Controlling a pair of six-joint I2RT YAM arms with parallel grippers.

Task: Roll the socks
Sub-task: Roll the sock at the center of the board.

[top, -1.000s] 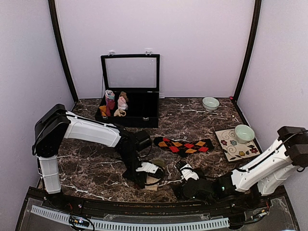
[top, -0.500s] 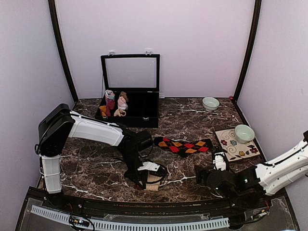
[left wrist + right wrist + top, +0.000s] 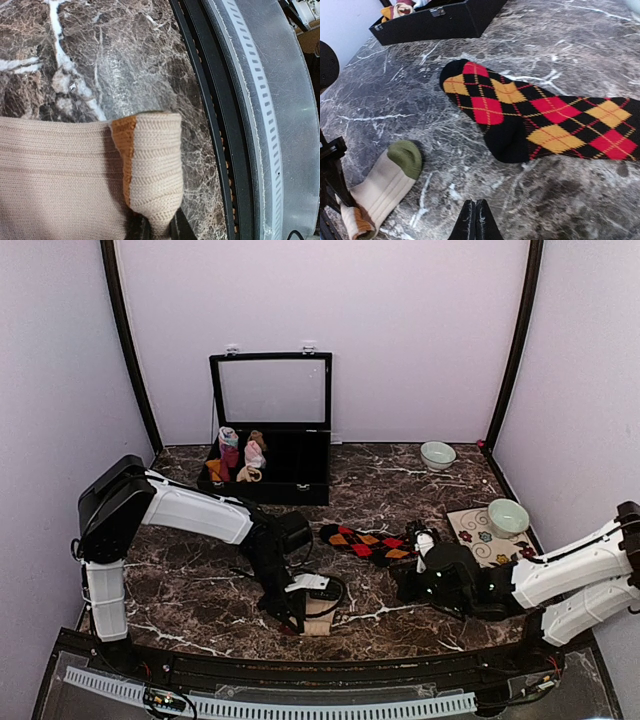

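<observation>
On the dark brown marbled bench our left arm's fingers are clamped on the long cream ribbed knit sock with an orange band and a green end. The sock lies at the near edge of the bench, just beside the black rail. In the left wrist view its end is folded back on itself at the orange band, and the fold is pinched between the fingers at the bottom of the frame.

Our right arm's fingers are pressed together with nothing between them. They hang over bare bench, just short of the black knit sock with red and orange argyle diamonds. That sock lies flat and stretched out in the middle of the bench, its toe pointing towards the left arm, apart from the cream sock.

At the back left we see a black case with its clear lid raised, with small sock rolls in its left compartments. A pale green bowl sits at the back right. A second pale green bowl rests on a flower-patterned tile by the right wall.
</observation>
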